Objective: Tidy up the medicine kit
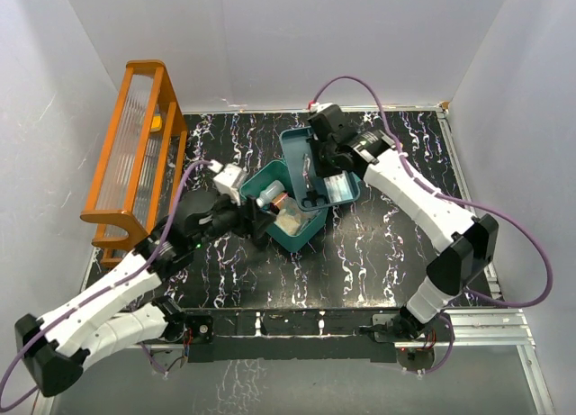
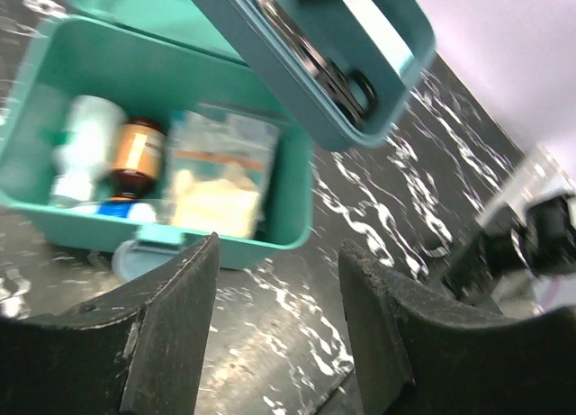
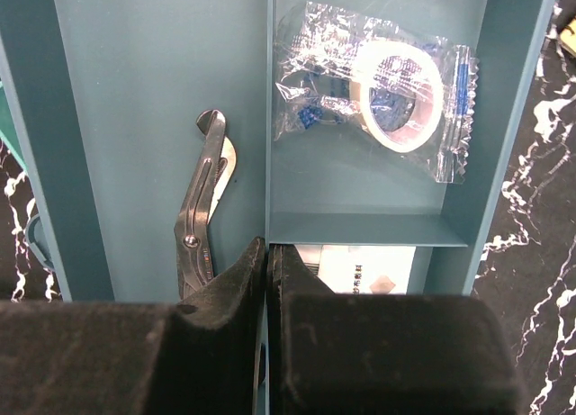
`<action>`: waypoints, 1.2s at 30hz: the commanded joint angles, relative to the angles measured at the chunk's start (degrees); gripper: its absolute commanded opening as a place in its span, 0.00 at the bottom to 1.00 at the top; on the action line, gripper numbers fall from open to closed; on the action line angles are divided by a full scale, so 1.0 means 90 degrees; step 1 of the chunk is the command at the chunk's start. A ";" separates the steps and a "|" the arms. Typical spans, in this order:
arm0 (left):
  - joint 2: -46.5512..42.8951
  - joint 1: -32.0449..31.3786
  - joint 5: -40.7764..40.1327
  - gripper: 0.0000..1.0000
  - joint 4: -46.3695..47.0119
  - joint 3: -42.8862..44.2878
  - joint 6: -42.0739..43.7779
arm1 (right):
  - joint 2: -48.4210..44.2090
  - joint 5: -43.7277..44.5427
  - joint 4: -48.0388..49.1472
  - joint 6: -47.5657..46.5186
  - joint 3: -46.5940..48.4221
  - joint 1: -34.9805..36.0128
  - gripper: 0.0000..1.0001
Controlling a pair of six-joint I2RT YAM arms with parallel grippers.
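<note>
**Tray [image 1: 347, 192] over box [image 1: 304, 239]**

Top view: one box at worktop [image 1: 387, 253] centre; right pincer [image 1: 317, 183], clamped on one tray, holds it above.
Left wrist: left pincer [image 2: 279, 253] parted, empty; two bottles [image 2: 139, 154], one gauze pack [image 2: 220, 176] inside.
Right wrist: one scissors [image 3: 202, 208], one tape roll [image 3: 396, 91]; both could slide out if the tray tips.
</note>
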 commanded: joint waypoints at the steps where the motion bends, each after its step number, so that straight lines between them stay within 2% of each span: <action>1: -0.1131 -0.0022 -0.2517 0.55 0.0348 -0.0542 0.0023 | 0.0301 -0.0097 0.0267 -0.0427 0.0485 0.0350 0.00; 5: -0.1897 -0.0019 -0.3427 0.59 0.0620 -0.1000 0.0512 | 0.0553 -0.0265 0.0362 -0.0826 0.0597 0.0627 0.00; 9: -0.1914 -0.0017 -0.4233 0.61 0.0249 -0.0914 0.0431 | 0.0817 -0.0462 0.0417 -0.1447 0.0651 0.1013 0.00; 21: -0.1714 -0.0013 -0.4065 0.63 0.0358 -0.1047 0.0212 | 0.1672 -0.0744 0.0268 -0.2204 0.1021 0.1121 0.00; 36: -0.1636 -0.0013 -0.4150 0.64 0.0391 -0.1138 0.0119 | 0.1823 -0.1038 0.0222 -0.2824 0.0887 0.1113 0.00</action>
